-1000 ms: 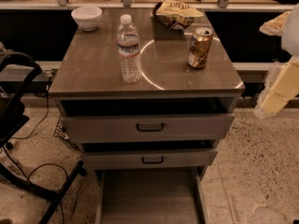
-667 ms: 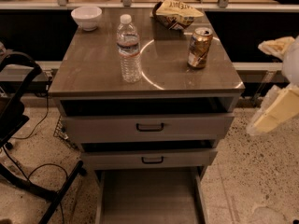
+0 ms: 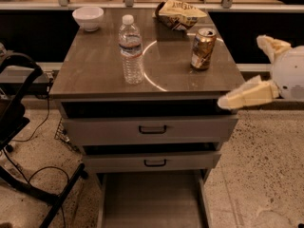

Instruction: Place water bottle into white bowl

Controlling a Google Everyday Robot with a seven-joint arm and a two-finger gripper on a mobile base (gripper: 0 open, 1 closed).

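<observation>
The water bottle [image 3: 131,49] stands upright left of centre on the grey-brown cabinet top [image 3: 99,65]. It is clear and ribbed, with a white cap and a pale label band. The white bowl [image 3: 88,17] sits at the far left corner of the top, empty. My gripper [image 3: 241,71] is at the right edge of the view, beside the cabinet's front right corner. Its two pale fingers [image 3: 247,95] are spread apart and hold nothing. It is well to the right of the bottle and far from the bowl.
A gold-brown drink can [image 3: 203,49] stands on the right side of the top. A crumpled chip bag [image 3: 179,14] lies at the far edge. Two drawers with dark handles [image 3: 152,129] sit below. A black chair frame and cables [image 3: 21,127] stand at the left.
My gripper has swung left and lower, from the right edge to the cabinet's front right corner. The bottle, bowl and can have not moved.
</observation>
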